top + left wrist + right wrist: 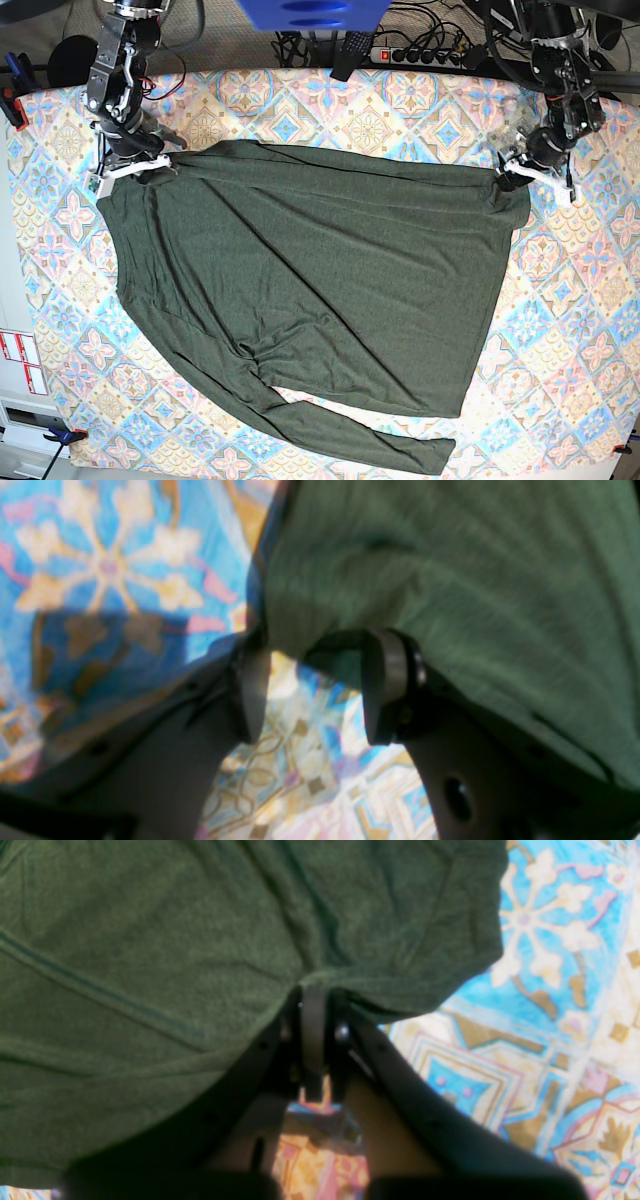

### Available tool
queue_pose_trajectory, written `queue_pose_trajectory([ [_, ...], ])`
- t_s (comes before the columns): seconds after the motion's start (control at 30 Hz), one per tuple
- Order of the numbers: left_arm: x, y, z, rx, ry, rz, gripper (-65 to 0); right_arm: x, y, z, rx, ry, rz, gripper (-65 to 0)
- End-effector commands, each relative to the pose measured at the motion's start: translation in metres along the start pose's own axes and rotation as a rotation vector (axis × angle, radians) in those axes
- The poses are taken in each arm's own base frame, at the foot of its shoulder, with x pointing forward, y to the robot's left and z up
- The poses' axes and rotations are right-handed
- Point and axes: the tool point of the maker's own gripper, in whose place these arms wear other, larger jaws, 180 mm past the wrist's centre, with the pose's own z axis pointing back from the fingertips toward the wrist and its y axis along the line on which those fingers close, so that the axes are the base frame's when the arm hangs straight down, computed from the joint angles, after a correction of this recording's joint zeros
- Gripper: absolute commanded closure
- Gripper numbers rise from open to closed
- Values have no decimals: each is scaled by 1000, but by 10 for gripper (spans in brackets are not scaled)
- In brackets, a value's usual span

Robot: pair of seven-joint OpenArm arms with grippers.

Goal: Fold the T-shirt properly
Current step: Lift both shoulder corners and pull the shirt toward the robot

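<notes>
The dark olive-green T-shirt (310, 270) lies spread flat on the patterned table, with one long sleeve (350, 430) trailing along the near edge. My right gripper (140, 165) is at the shirt's far left corner. In the right wrist view it (315, 990) is shut on a pinch of the green fabric (150, 965). My left gripper (510, 172) is at the far right corner. In the left wrist view it (317, 645) is open, and the shirt's edge (450, 580) lies at and just between the fingertips (385, 680).
The table is covered by a blue, pink and gold tiled cloth (580, 330). Cables and a power strip (400, 50) lie beyond the far edge. A blue object (310, 12) hangs over the back. A red clamp (12, 105) grips the left edge.
</notes>
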Motion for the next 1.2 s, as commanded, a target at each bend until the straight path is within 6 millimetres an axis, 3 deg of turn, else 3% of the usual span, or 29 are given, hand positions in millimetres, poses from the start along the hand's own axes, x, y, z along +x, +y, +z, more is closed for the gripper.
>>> queue_pose_trajectory([
  [0.0, 9, 3, -1, 11, -6, -2, -306, 14, 1, 2, 8, -45, 11, 0],
  [0.1, 1, 9, -6, 20, 16, 24, -304, 14, 1, 2, 8, -45, 11, 0],
  [0.33, 6, -8, -14, -14, -11, 40, -294, 14, 1, 2, 8, -45, 11, 0],
  [0.4, -2, -22, -21, -42, 9, 30, -226, 14, 1, 2, 8, -45, 11, 0],
  [0.5, -5, -31, -24, -61, 20, 6, -4, 13, 1, 2, 8, -43, 10, 0],
  [0.7, -7, -29, -22, -60, 29, 2, 0, 13, 1, 2, 8, -43, 10, 0],
  [0.87, -12, -10, -1, -22, 33, -61, 0, 8, -5, 5, -4, -34, 11, 0],
  [1.07, -16, -1, 33, -2, 30, -167, 0, -14, -19, 12, -32, 11, 19, 0],
  [1.17, -20, 14, 53, 37, 23, -174, 0, -25, -26, 17, -46, 34, 24, 0],
])
